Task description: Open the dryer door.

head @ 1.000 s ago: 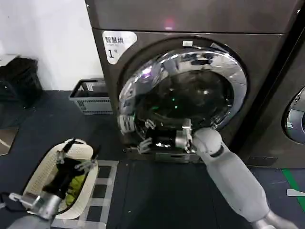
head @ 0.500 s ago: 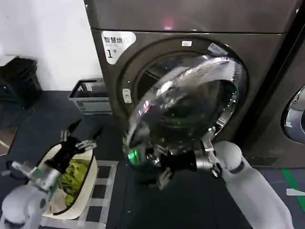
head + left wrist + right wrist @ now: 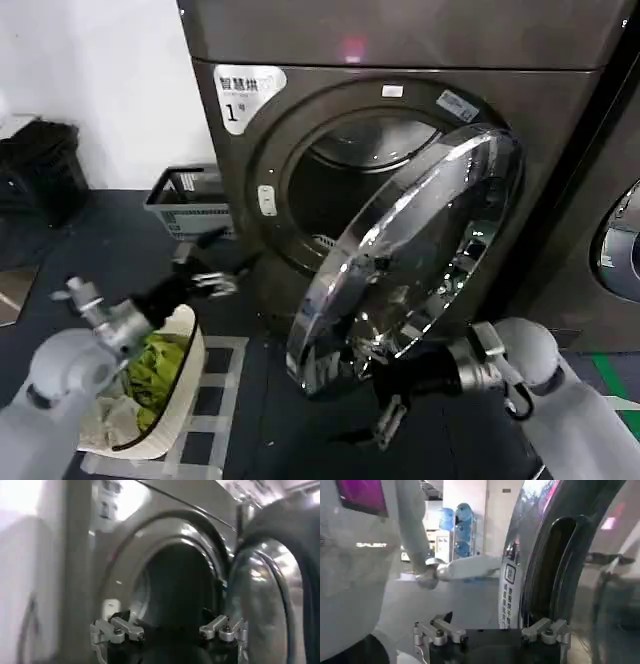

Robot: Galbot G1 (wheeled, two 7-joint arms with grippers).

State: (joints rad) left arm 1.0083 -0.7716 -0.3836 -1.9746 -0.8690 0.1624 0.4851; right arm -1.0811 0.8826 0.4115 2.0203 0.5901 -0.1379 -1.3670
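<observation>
Since half a second ago, the dryer door point(image 3: 415, 262) swings farther out from the dryer point(image 3: 400, 150), so that the drum opening point(image 3: 355, 195) is now exposed in part, at its upper left. The left gripper point(image 3: 210, 272) has risen from above the laundry basket point(image 3: 185, 385) to a position level with the lower left edge of the drum opening.

Left gripper: fingers spread apart, holding nothing and touching nothing. In the left wrist view the gripper point(image 3: 167, 630) faces the dark drum opening point(image 3: 180, 587), with the swung-out door point(image 3: 262, 600) to one side.

Dryer door: hinged on the right side of the drum opening, its free edge swung out toward the robot and down-left. The chrome rim appears as an elongated oval whose long axis runs diagonally from the upper right, by the hinge, to the lower left. The dark glass faces outward, toward the right arm.

Right gripper point(image 3: 390, 400): just below the lower edge of the door, fingers spread, gripping nothing. Contact with the rim cannot be determined. In the right wrist view the gripper point(image 3: 490, 632) sits close beside the door's edge point(image 3: 555, 575).
</observation>
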